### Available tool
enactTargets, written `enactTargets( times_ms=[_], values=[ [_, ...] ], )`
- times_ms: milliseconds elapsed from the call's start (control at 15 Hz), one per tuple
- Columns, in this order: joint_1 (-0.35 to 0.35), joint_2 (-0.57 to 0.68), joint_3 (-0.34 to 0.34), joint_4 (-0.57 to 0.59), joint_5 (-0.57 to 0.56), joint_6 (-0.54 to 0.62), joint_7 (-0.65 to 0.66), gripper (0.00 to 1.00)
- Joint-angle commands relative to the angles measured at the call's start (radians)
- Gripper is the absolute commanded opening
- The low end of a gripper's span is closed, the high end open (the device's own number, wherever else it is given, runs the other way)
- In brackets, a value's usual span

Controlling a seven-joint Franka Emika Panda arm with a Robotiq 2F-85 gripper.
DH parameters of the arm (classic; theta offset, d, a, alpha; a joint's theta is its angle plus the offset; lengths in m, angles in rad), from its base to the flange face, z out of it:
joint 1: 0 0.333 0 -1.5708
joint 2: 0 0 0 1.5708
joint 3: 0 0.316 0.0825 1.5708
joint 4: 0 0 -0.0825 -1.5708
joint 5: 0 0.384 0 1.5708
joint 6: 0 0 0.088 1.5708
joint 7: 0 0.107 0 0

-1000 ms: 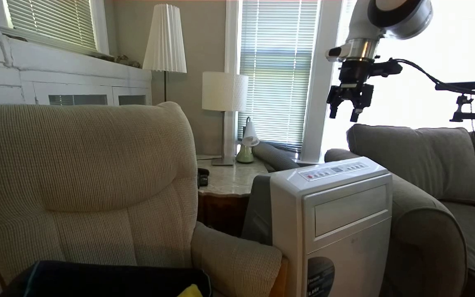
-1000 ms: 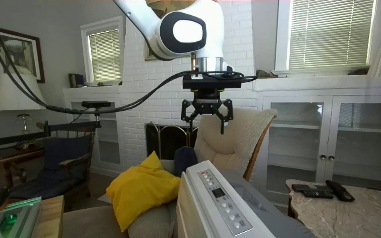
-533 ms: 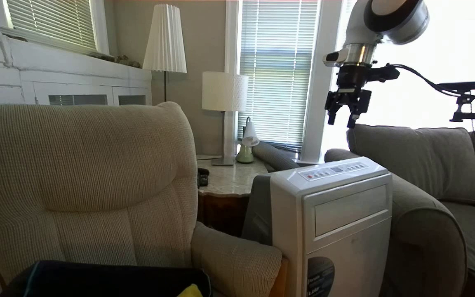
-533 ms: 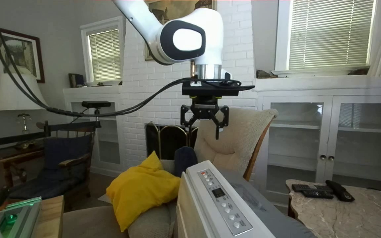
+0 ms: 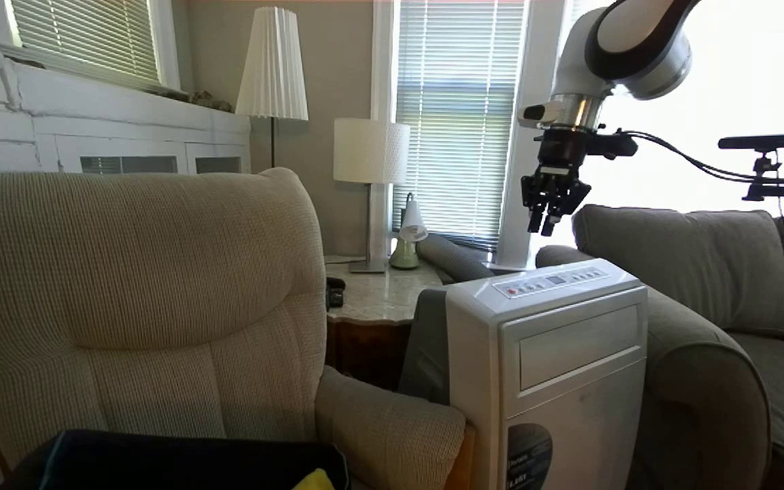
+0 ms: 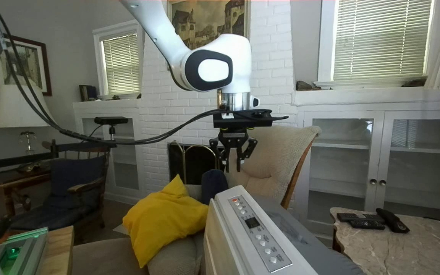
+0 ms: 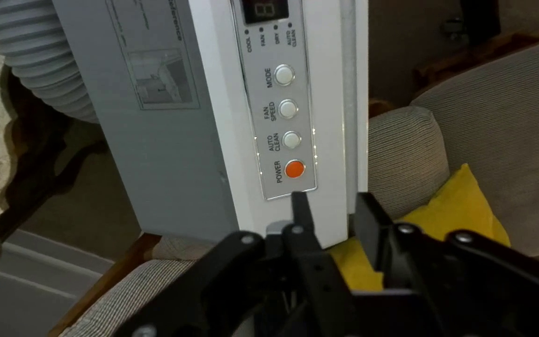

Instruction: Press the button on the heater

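Note:
The air conditioner (image 5: pixel 569 367), white and boxy, stands upright between armchair and sofa; its top (image 6: pixel 239 236) carries a grey control strip (image 6: pixel 262 244). Up close in the wrist view, the orange POWER button (image 7: pixel 294 169) sits at the strip's end, in line with several white buttons such as MODE (image 7: pixel 284 75). My gripper (image 6: pixel 232 168) points down above the air conditioner, apart from it in both exterior views (image 5: pixel 541 230). Its fingers are partly drawn together, with a gap and nothing between them. One fingertip (image 7: pixel 300 201) appears just below the orange button in the wrist view.
A beige armchair (image 5: pixel 140 272) and a grey sofa (image 5: pixel 705 272) flank the air conditioner. Beside it are a marble-topped table (image 6: pixel 414 248) with remotes and a ribbed hose (image 7: pixel 40 56). A yellow pillow (image 6: pixel 166 221) lies close by. Cables (image 6: pixel 147 140) trail from the wrist.
My gripper has come down toward the air conditioner's top, shifting slightly left in both exterior views. Its fingers have moved closer together. The air conditioner has not moved.

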Motion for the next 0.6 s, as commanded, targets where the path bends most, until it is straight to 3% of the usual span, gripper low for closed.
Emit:
enactTargets(
  times_ms=[0, 533],
  values=[
    [-0.010, 0.052, 0.028, 0.020, 0.003, 0.057, -0.050, 0.02],
    [-0.014, 0.156, 0.065, 0.053, -0.043, 0.130, -0.033, 0.00]
  ],
)
